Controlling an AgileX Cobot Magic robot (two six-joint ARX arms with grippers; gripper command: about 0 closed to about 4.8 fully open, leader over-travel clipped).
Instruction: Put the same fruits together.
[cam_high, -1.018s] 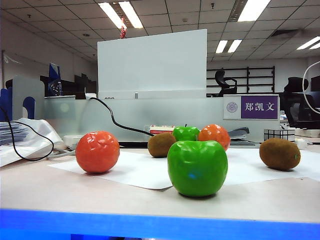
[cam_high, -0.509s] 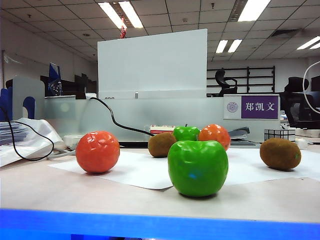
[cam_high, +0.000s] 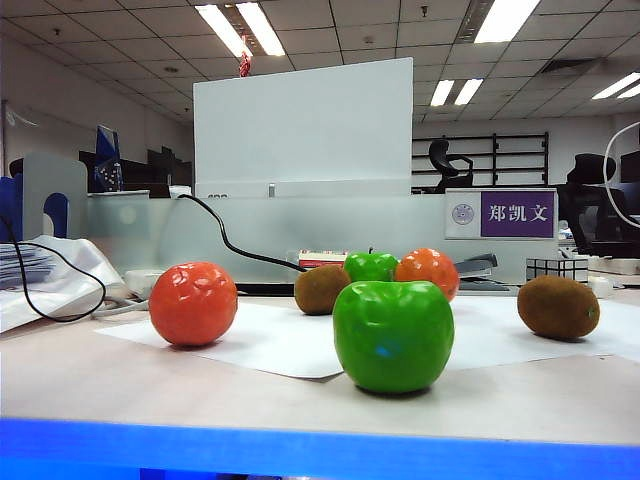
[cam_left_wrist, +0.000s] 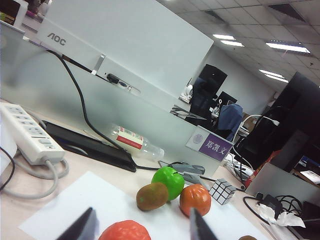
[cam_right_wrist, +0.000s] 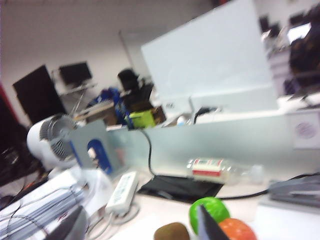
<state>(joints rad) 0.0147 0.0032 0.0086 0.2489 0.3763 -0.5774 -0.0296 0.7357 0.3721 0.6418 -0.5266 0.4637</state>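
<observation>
Six toy fruits are sitting scattered on the tabletop (cam_high: 120, 375), mostly on a white paper sheet (cam_high: 290, 340), and no pair is lying together yet. The front green apple (cam_high: 393, 335) is standing nearest the front edge, with the front orange (cam_high: 194, 303) well apart toward the left edge and one kiwi (cam_high: 558, 306) off toward the right edge. Farther back, the other kiwi (cam_high: 321, 289), the second green apple (cam_high: 371, 266) and the second orange (cam_high: 428, 271) are huddling close, seemingly touching, so that mixed cluster is probably what needs breaking up first. Neither arm is showing in the exterior view. The left end effector (cam_left_wrist: 142, 227) is holding back from the front orange with its two fingers spread and nothing between them; the right end effector (cam_right_wrist: 140, 225) is likewise gaping and empty, looking toward the back cluster through a blurred picture. Beyond the fruits, a power strip (cam_left_wrist: 27, 135), a lying bottle (cam_left_wrist: 132, 141) and a small puzzle cube (cam_left_wrist: 221, 190) are lining the back edge.
</observation>
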